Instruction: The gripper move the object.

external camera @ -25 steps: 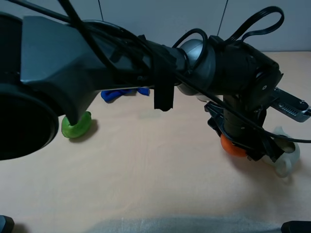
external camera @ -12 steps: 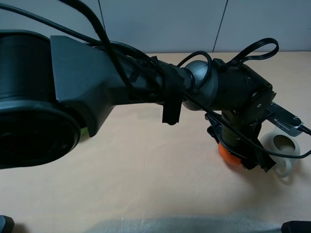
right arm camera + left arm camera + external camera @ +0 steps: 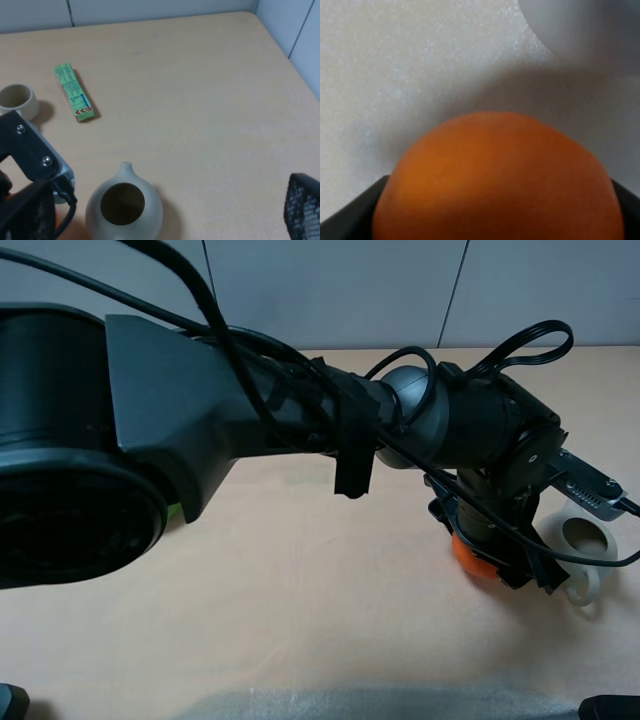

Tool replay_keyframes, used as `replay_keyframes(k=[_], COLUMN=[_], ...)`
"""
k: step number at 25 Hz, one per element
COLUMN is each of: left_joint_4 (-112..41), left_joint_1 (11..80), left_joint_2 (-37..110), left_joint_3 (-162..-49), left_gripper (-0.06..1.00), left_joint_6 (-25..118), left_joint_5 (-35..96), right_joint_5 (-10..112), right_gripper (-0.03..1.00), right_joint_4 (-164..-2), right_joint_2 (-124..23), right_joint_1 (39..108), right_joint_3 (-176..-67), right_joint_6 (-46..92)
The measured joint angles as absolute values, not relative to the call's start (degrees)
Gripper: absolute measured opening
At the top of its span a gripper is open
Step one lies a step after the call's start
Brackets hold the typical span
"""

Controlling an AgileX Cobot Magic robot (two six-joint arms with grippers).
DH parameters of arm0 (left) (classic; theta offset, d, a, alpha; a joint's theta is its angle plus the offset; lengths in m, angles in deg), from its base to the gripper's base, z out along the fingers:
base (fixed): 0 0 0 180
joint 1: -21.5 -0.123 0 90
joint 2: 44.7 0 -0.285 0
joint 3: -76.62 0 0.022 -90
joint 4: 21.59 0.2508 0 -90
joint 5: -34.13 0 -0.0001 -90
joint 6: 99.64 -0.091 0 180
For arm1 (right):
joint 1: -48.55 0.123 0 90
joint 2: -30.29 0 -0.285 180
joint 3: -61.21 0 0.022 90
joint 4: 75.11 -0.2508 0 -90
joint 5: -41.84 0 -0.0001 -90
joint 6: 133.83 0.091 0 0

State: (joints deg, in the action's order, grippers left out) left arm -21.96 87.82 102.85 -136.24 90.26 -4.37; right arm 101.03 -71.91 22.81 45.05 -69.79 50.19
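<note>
The orange (image 3: 467,554) is round and bright, against the tan table at the right of the exterior high view. My left gripper (image 3: 490,558) reaches across from the left and its black jaws close around it. In the left wrist view the orange (image 3: 495,180) fills the lower frame, with a black fingertip (image 3: 347,212) pressed against each side. I cannot tell whether it rests on the table or hangs just above it. Of my right gripper both black fingertips show, one at each side of its wrist view, nothing in it.
A cream pot with an open top (image 3: 582,558) stands just right of the orange and also shows in the right wrist view (image 3: 124,207). A small cream cup (image 3: 17,101) and a green packet (image 3: 73,92) lie farther off. The bulky left arm (image 3: 250,410) hides much of the table.
Over the last second the left gripper and the orange came down slightly, uncovering more of the cream pot's opening. Since half a second ago almost nothing has moved.
</note>
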Motion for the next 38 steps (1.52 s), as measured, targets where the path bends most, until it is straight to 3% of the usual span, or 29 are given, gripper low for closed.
replay_keyframes(k=[12, 21, 38], left_joint_4=[-21.96, -22.01, -22.01], left_joint_1=[87.82, 87.82, 87.82], left_joint_2=[102.85, 102.85, 100.55], left_joint_3=[-136.24, -136.24, -136.29], left_gripper=[0.76, 0.97, 0.99], left_joint_6=[90.26, 90.26, 90.26], left_joint_5=[-4.37, -4.37, -7.86], right_joint_5=[101.03, 101.03, 101.03], right_gripper=[0.69, 0.69, 0.69], right_joint_4=[-71.91, -71.91, -71.91], right_joint_2=[22.81, 22.81, 22.81], right_joint_1=[45.05, 45.05, 45.05], right_joint_3=[-69.79, -69.79, -69.79], right_joint_6=[50.19, 50.19, 50.19])
